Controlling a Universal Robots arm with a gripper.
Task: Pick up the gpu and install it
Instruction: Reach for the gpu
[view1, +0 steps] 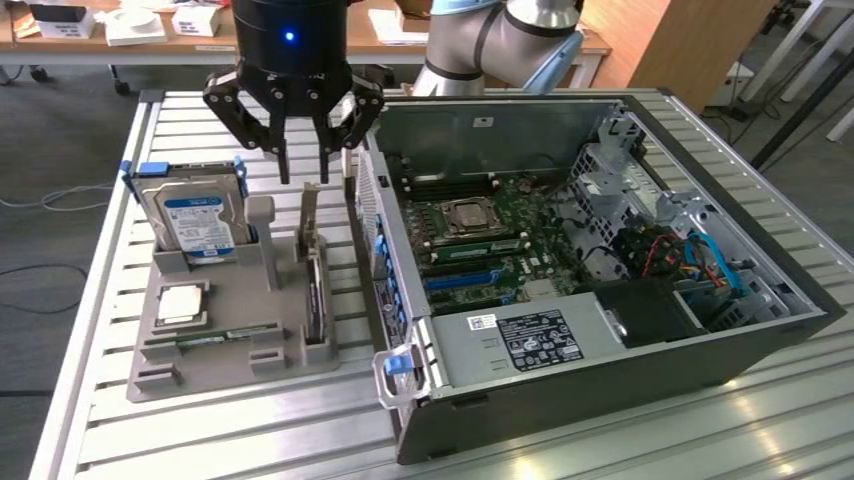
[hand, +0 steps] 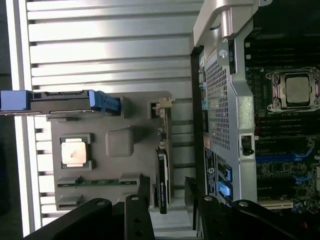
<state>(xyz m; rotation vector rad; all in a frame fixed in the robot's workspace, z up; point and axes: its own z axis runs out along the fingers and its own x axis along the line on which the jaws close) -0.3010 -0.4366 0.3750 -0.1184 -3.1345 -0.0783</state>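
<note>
The black gripper (view1: 304, 172) hangs, jaws wide, above the thin dark gpu card (view1: 314, 290), which stands on edge in the grey plastic holder (view1: 200, 370), so both its faces are free for grasping.

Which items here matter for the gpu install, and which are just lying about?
Job: gpu, standing on edge in the grey holder; open gripper above it; open computer case with motherboard.
Lying about: hard drive, processor chip, memory stick, all in the same holder.
</note>
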